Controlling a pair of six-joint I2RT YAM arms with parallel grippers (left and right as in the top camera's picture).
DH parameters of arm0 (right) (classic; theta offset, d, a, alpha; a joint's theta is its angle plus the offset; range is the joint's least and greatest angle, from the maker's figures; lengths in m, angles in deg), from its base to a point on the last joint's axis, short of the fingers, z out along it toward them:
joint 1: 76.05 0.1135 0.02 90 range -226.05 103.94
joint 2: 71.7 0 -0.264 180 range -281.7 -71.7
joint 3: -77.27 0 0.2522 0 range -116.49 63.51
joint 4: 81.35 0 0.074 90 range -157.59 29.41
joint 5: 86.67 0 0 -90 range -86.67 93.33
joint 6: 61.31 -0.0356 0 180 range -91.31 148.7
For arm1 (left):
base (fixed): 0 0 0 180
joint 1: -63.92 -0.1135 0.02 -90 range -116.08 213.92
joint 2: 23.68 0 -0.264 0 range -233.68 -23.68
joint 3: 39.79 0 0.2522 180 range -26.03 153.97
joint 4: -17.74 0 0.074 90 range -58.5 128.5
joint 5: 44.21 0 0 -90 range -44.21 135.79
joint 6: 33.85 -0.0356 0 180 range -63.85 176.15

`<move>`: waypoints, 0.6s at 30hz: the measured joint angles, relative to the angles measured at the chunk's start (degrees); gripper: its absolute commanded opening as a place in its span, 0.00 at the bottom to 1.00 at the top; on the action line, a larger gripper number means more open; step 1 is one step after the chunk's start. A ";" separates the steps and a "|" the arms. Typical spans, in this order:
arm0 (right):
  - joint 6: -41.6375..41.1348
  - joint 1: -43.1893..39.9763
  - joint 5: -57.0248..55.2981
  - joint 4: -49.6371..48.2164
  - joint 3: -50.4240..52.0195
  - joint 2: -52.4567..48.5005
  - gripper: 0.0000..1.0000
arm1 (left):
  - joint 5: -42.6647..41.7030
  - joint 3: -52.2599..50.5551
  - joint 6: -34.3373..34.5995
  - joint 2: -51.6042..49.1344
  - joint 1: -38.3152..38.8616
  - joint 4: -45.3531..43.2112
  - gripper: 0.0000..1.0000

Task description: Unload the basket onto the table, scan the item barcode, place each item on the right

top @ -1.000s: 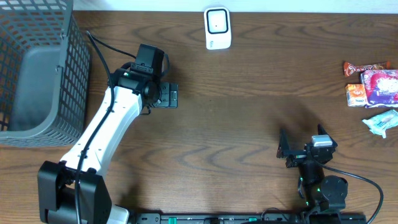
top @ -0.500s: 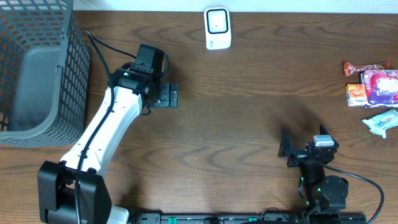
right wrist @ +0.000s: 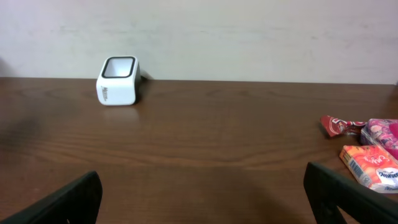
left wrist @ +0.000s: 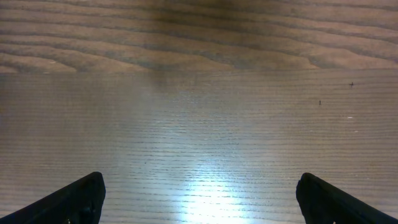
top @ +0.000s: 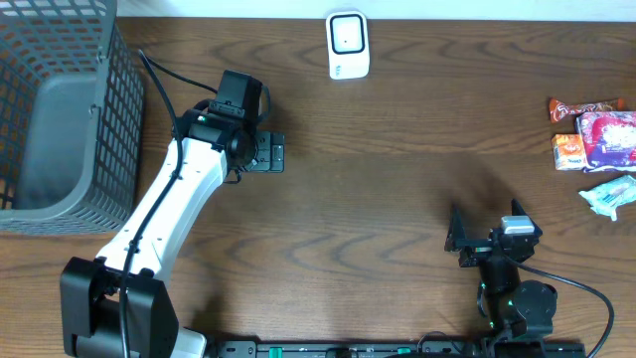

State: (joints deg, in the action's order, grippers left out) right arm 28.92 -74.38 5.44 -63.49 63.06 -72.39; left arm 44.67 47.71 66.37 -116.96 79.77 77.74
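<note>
While nothing has shifted since the earlier frame | left gripper (top: pixel 271 153) spread wide, holding nothing, over brown wooden table (top: pixel 397 179) | right gripper (top: pixel 455 239) likewise | colourful snack packets (top: pixel 596 139) at right edge, well apart from white box scanner (top: pixel 348 45) | grey wire-mesh basket (top: pixel 111 119) far left, floor showing

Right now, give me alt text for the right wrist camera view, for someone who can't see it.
A white barcode scanner stands toward the back left of a dark wood table, before a pale wall. Snack packets lie at the right edge; the fingers of the open right claw frame the bottom corners.
</note>
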 measured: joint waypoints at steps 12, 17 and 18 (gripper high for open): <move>-2.16 0.00 -0.02 0.02 0.00 0.00 0.99 | 0.00 0.00 -0.02 0.00 0.00 0.00 0.98; -2.25 0.00 0.00 -0.02 0.00 0.00 0.99 | 0.02 0.00 0.00 0.00 0.00 0.00 0.98; -2.34 0.00 0.00 -0.02 0.00 0.00 0.99 | 0.00 0.00 0.00 0.00 0.00 0.00 0.98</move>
State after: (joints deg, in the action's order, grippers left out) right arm 26.59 -74.38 5.44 -63.51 63.06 -72.39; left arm 44.67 47.71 66.37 -116.96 79.77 77.74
